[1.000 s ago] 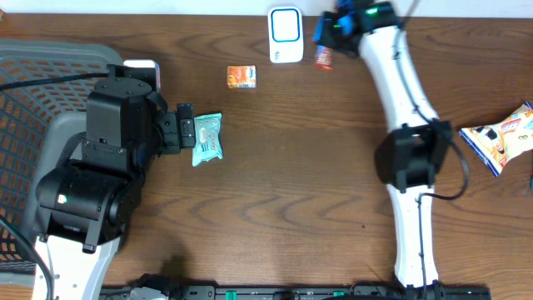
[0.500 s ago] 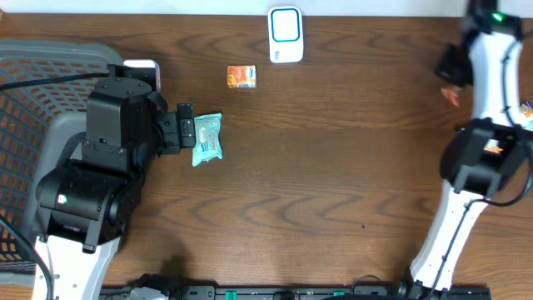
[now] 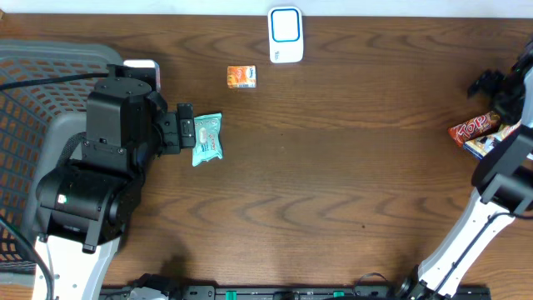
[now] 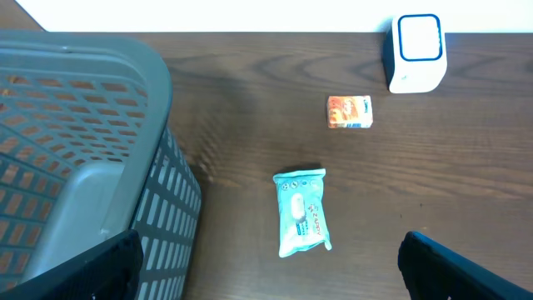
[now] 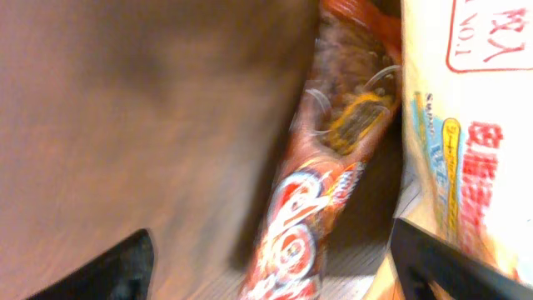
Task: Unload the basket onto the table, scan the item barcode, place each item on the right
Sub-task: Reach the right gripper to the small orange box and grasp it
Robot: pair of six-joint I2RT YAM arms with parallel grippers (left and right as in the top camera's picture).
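There's the candy bar [image 3: 476, 129], flat on the tabletop [image 3: 350, 192], far right of the scanner [image 3: 285, 35] and up against the snack bag [image 5: 466, 125], maybe overlapping it. Your right jaws hang over it, spread wide and gripping nothing. It looks light, with a slick, crinkly wrapper and a filling that could snap, so pinch gently across the narrow middle. I can't spot the barcode. Left of the scanner, your left jaws gape empty too, facing a wipes pack [image 4: 301, 212]. An orange box [image 4: 350, 112] sits between the pack and the scanner, and the basket [image 4: 75, 125] is farthest left.
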